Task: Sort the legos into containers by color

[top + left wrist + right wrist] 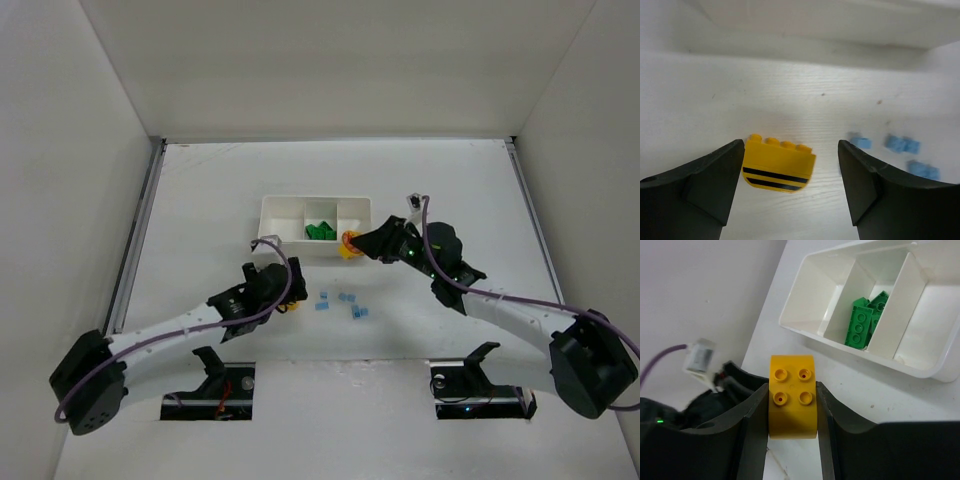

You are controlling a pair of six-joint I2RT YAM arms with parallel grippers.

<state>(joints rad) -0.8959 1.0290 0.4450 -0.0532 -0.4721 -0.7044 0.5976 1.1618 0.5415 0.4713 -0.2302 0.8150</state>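
While the right gripper [792, 407] is clamping a yellow brick [792, 402] with a round orange-red print between its two fingers, studs facing the wrist camera, the left gripper [791, 152] is hanging with its jaws spread wide over the table [200, 200]. In the top view, the held brick is sitting at about 5 o'clock from the centre of the white tray [266, 222], close by its near wall. The right wrist view is showing it outside the tray and apart from it. The green bricks [320, 232] are lying piled in the tray's middle compartment. The compartments on either side are showing no bricks, though part of one is cut off in the wrist view.

Between the left gripper's open fingers, a second yellow brick with two black stripes [780, 167] is lying on the table, close against the finger at 9 o'clock and well clear of the one at 3 o'clock. The light blue bricks [345, 303] are lying scattered on the table at 6 o'clock from the tray and at 3 o'clock from the left gripper, outside its jaws.
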